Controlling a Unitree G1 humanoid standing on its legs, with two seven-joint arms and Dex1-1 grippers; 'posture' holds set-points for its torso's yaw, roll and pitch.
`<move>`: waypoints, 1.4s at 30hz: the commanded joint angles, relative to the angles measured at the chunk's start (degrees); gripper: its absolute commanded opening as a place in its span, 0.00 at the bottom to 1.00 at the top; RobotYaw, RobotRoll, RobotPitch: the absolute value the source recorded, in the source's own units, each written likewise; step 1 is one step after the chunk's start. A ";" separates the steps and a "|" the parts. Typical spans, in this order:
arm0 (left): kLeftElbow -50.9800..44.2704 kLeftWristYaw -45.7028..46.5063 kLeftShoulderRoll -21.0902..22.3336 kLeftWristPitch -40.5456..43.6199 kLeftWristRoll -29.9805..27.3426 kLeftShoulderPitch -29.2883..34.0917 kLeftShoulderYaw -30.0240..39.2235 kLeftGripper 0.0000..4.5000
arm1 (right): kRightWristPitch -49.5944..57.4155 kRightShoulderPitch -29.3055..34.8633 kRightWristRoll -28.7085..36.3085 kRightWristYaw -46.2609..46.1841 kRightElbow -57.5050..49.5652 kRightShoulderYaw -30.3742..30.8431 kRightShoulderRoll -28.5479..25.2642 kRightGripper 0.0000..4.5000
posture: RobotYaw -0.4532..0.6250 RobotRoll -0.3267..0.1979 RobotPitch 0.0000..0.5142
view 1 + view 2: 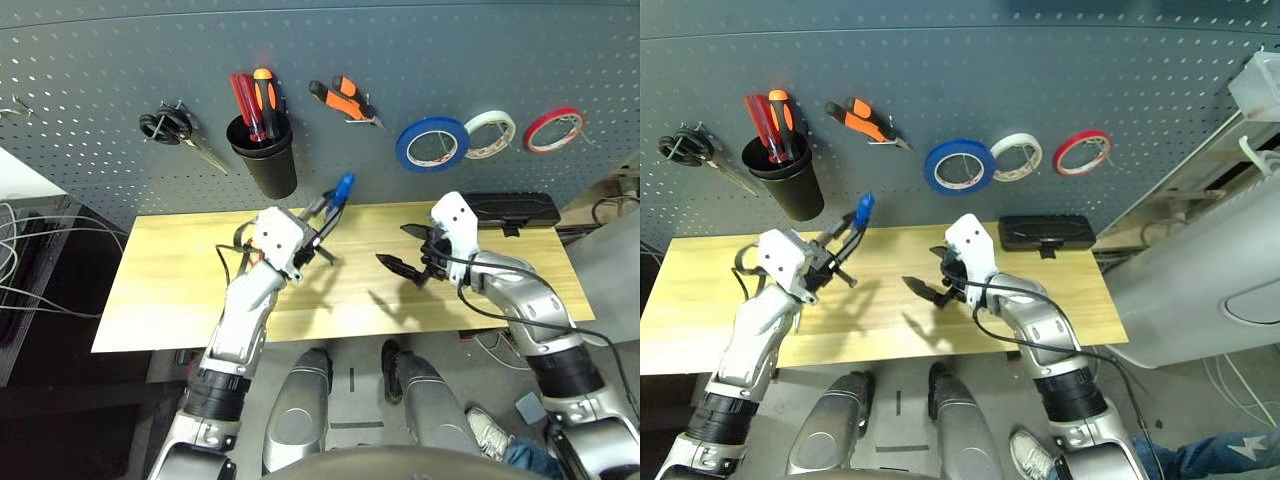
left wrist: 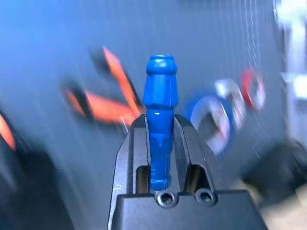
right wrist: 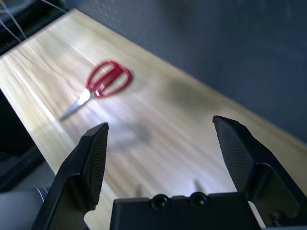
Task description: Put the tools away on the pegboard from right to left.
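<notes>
While clamped between the two black fingers of the left gripper (image 2: pixel 160 143), with its blue handle sticking out past the fingertips and up toward the pegboard (image 1: pixel 420 60) — small blue-handled screwdriver (image 1: pixel 340 190), raised above the wooden table (image 1: pixel 170 300) just below and right of the black cup (image 1: pixel 265 160). Probably light and rigid, hard glossy plastic on the handle, so likely a bit slippery; best held across the waisted middle of the handle, as gripped now, where the narrowing should stop any slide. Looks slim, bright blue, with a rounded knob end and a stepped collar; metal shaft hidden behind the gripper. Judged step: carrying toward the black cup, already holding red and orange handles, so little spare room and a tilt needed for dropping in shaft first. Right gripper (image 3: pixel 163 153) held wide apart and empty above the table, near the black case (image 1: pixel 510 208). Already hung: blue tape roll (image 1: pixel 432 143) beside white and red rolls, orange-and-black-handled pliers (image 1: pixel 345 100) on a hook, black-handled scissors (image 1: pixel 180 132) far left. Red-handled scissors (image 3: pixel 103 86) lying flat on the wood — thin, stiff, loops the natural place for taking hold, not yet put away
</notes>
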 commanded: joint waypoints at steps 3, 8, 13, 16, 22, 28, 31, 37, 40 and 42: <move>-2.45 3.76 0.86 0.47 -0.29 -7.10 4.24 0.13 | -0.93 -2.40 0.61 0.02 -0.17 0.42 1.79 1.00 | 0.55 0.62 0.44; -2.89 6.16 2.54 1.21 -0.62 -11.42 7.92 0.13 | -0.51 -2.96 0.91 0.31 -0.67 0.63 2.15 1.00 | 0.55 0.62 0.43; -1.28 8.66 4.65 1.27 -1.13 -12.67 12.37 0.13 | 0.15 -3.12 1.32 0.25 -1.58 0.63 2.48 1.00 | 0.55 0.62 0.43; -0.09 8.88 5.54 1.61 -1.43 -11.41 13.47 0.13 | 0.44 -3.43 1.61 0.15 -1.90 0.70 2.69 1.00 | 0.55 0.62 0.43; -1.04 9.55 5.69 3.87 -2.76 -8.24 14.11 0.13 | 0.68 -5.04 2.54 -0.72 -2.31 0.07 4.01 1.00 | 0.55 0.62 0.44; -2.18 10.17 5.47 6.96 -4.48 -7.19 14.00 0.13 | 0.50 -5.83 2.47 -0.98 -1.10 0.15 4.50 1.00 | 0.56 0.62 0.45; -0.72 9.93 5.72 10.48 -4.98 -6.69 13.31 0.13 | 0.22 -6.01 2.28 -1.03 -0.45 0.32 4.60 1.00 | 0.56 0.62 0.45; 1.05 8.77 6.40 10.68 -2.51 -4.77 11.41 0.35 | -0.28 -6.07 1.94 -1.49 0.03 0.40 4.93 1.00 | 0.56 0.62 0.45; -0.33 7.23 7.42 3.74 1.44 -3.20 8.86 0.57 | -0.75 -5.39 1.75 -1.58 -0.08 0.38 4.68 1.00 | 0.56 0.62 0.45; -1.31 6.27 8.32 -0.90 4.07 -2.41 7.00 0.74 | -0.96 -4.87 1.63 -1.64 -0.17 0.41 4.43 1.00 | 0.55 0.62 0.45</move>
